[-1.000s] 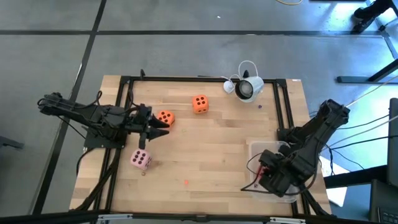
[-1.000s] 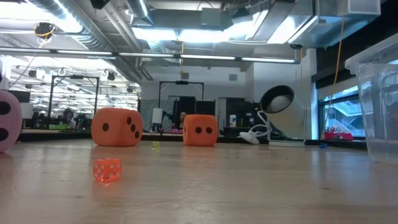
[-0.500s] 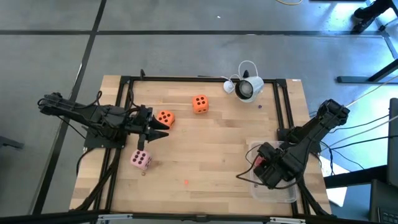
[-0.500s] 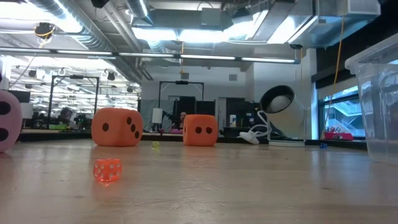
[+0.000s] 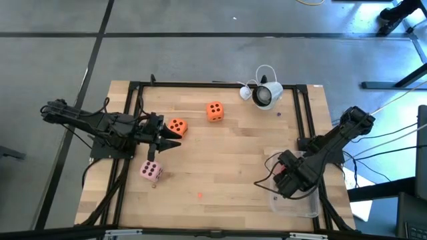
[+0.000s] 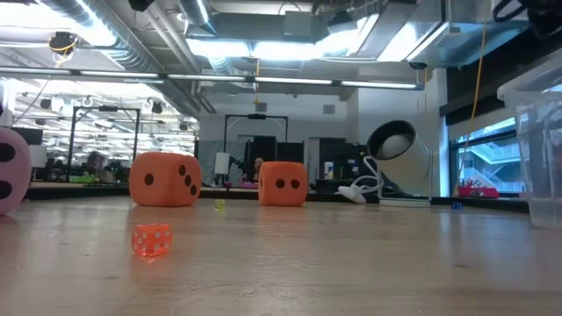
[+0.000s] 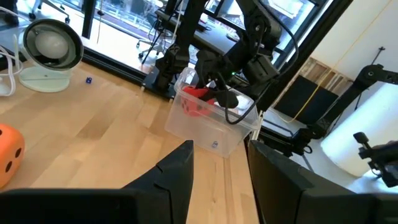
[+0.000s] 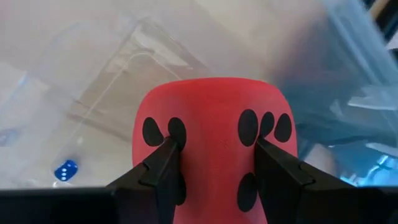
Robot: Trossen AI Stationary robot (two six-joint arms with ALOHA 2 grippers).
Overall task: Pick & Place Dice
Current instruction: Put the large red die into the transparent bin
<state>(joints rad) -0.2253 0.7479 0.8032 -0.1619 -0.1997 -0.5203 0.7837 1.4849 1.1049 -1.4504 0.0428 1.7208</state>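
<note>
My right gripper (image 5: pixel 280 179) is over the clear plastic bin (image 5: pixel 308 205) near the table's right edge, shut on the red die (image 8: pixel 214 143). In the left wrist view the red die (image 7: pixel 194 104) shows behind the bin's wall (image 7: pixel 217 134). My left gripper (image 5: pixel 172 138) waits open at the table's left side, just near of an orange die (image 5: pixel 177 125) that rests on the table. The second orange die (image 5: pixel 214 111) sits farther back, and the pale pink die (image 5: pixel 151 171) sits near the left edge. My right gripper pinches the red die between its two fingers (image 8: pixel 163 168), which press on opposite sides (image 8: pixel 249 134). The soft die is dented in between them. The fingers come from above, pointing down into the bin, and the die is clear of the bin's floor (image 8: pixel 93 93).
A white round lamp with a cord (image 5: pixel 267 94) stands at the far edge. A tiny translucent orange die (image 6: pixel 151 240) lies mid-table near the front. A tiny blue die (image 8: pixel 65 169) lies on the bin's floor, and another (image 7: pixel 88 79) lies on the table. A black frame edges the table.
My right gripper, still shut on the red die, has moved over the bin toward the table's left and far edges. In the low view the bin's wall has shifted a little toward the right. My left arm has kept still.
</note>
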